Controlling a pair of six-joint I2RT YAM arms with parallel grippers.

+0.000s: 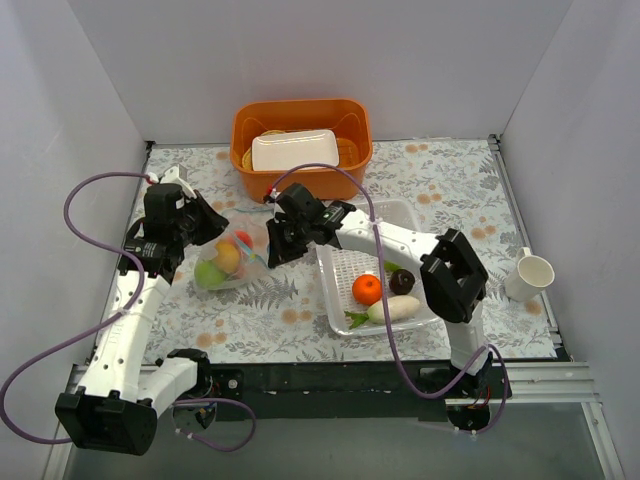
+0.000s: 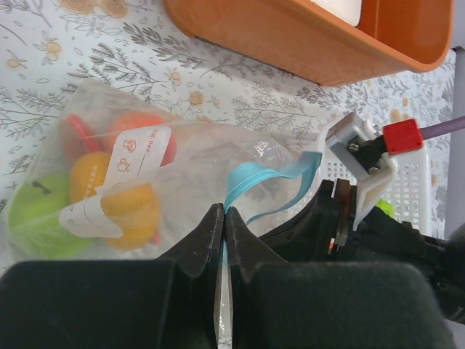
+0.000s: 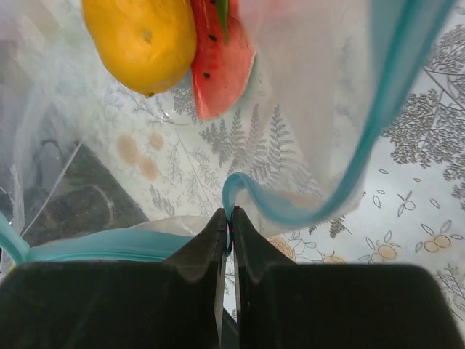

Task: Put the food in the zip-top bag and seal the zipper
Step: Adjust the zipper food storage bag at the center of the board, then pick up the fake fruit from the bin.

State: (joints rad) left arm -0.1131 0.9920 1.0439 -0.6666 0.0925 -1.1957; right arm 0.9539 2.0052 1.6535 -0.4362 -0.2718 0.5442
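Top external view showed the zip-top bag (image 1: pixel 232 265), part filled with fruit, lying on the table (image 1: pixel 300 310) between both arms. Its zipper (image 2: pixel 254 178) ran from the left gripper (image 2: pixel 224 216) across to the right gripper (image 3: pixel 229 218). Each was clamped on that strip, and the mouth gaped between them.

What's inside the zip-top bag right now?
Through the zip-top bag: green apple, yellow-orange fruit, red watermelon slice. The white label and crinkled plastic cover whatever lies behind them.
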